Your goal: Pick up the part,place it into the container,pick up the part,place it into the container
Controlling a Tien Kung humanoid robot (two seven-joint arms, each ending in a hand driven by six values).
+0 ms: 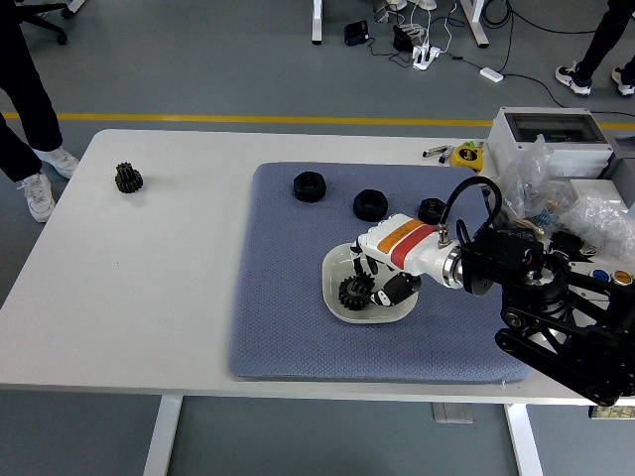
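A grey box [549, 134] and crinkled plastic bags [556, 188] crowd the table's [149, 288] right edge.

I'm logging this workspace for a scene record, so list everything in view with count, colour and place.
Table: one, white, fills the middle of the view.
Mat: one, blue-grey, on the table right of centre.
Dish: one, white, on the mat's middle.
Gear in dish: one, black, under the right hand.
Nut-like parts: three, black, in a row along the mat's far part.
Gear on table: one, dark, far left, off the mat.
Box: one, grey-white, far right corner.
Clear bags: crumpled, at the right edge.
Person: dark trousers, white shoe, top left.
Right hand: white with orange stripe, over the dish; black arm behind.
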